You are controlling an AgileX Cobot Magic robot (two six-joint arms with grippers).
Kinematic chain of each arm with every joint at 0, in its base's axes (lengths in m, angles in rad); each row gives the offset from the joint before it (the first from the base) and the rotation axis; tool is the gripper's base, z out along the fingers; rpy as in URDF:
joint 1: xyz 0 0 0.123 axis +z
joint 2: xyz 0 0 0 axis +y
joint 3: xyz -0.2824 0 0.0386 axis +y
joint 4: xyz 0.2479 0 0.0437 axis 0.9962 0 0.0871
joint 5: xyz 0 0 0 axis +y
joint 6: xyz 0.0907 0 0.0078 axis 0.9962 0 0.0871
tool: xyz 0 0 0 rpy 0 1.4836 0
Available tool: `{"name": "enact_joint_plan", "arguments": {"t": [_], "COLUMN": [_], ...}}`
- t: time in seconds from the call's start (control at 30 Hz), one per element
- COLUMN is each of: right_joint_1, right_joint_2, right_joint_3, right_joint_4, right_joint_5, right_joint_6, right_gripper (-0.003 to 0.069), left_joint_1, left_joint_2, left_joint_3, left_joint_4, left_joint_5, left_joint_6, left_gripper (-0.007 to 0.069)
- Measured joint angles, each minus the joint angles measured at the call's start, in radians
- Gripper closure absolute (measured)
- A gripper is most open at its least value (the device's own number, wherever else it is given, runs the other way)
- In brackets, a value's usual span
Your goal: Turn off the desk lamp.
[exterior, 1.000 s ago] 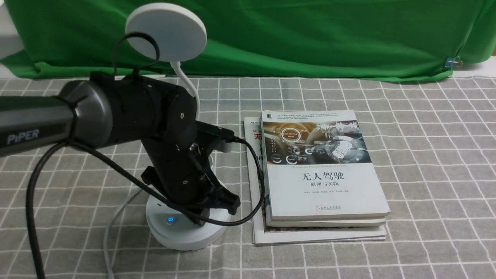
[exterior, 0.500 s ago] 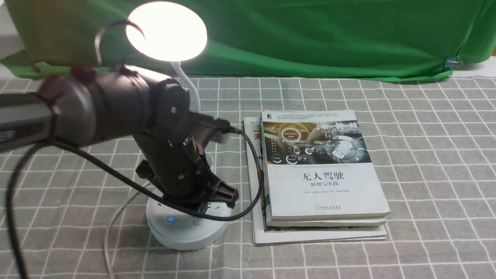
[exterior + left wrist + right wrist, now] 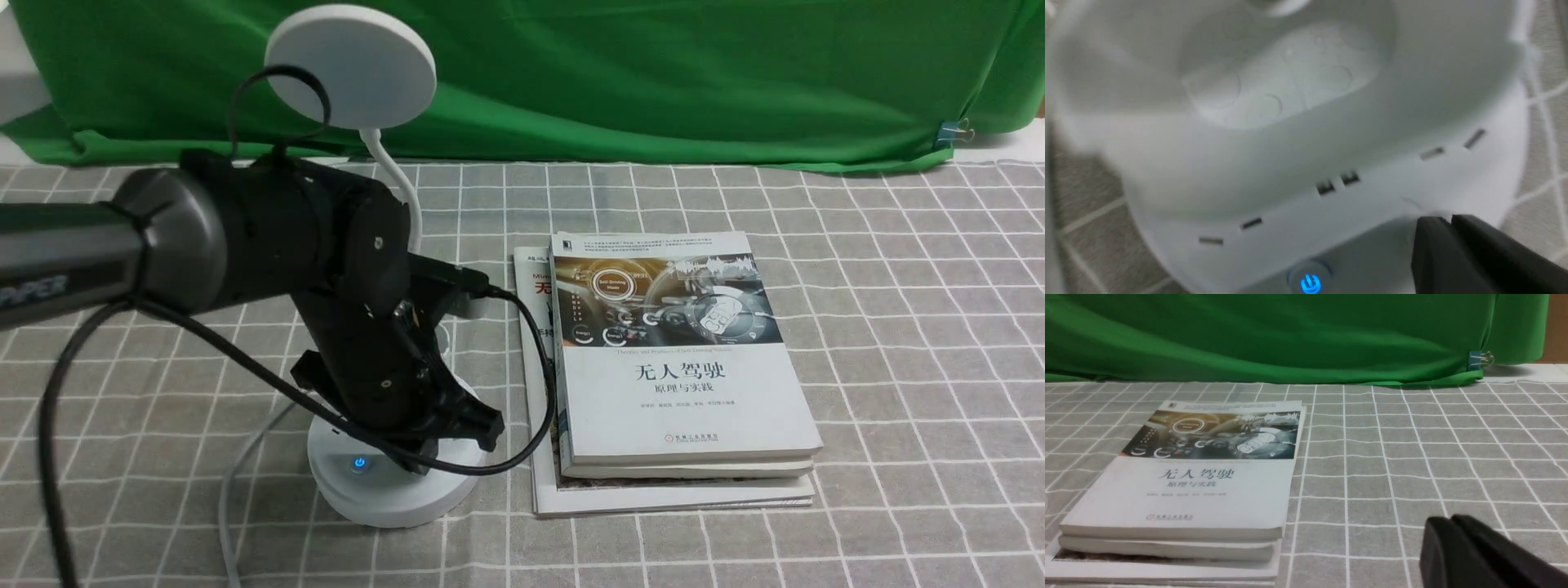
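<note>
The desk lamp (image 3: 349,65) stands on the table (image 3: 898,327) just beside the stacked books (image 3: 678,367) with its head dark, so the switch-off looks done, the left pincer (image 3: 1447,220), tips together, on its base (image 3: 392,500) near the blue-lit button (image 3: 357,464), the right pincer (image 3: 1449,520) likewise together, only retreat left

Desk lamp (image 3: 349,65) left of book stack (image 3: 678,367) (left gripper (image 3: 1447,221) over its base (image 3: 384,498)).
</note>
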Motion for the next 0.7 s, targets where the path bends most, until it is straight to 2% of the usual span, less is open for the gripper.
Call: {"name": "enact_joint_plan", "arguments": {"t": [0.33,0.5,0.7], "right_joint_1": [0.0,0.0,0.0], "right_joint_2": [0.0,0.0,0.0], "right_joint_3": [0.0,0.0,0.0], "right_joint_4": [0.0,0.0,0.0], "right_joint_5": [0.0,0.0,0.0], "right_joint_6": [0.0,0.0,0.0], "right_gripper": [0.0624,0.0624,0.0624], "left_joint_1": [0.0,0.0,0.0], "left_joint_2": [-0.121,-0.312,-0.67], "left_joint_3": [0.037,0.23,0.551], "left_joint_4": [-0.004,-0.036,-0.056], "left_joint_5": [-0.016,-0.166,-0.525], "left_joint_6": [0.0,-0.001,-0.003], "left_gripper": [0.0606,0.0606,0.0606]}}
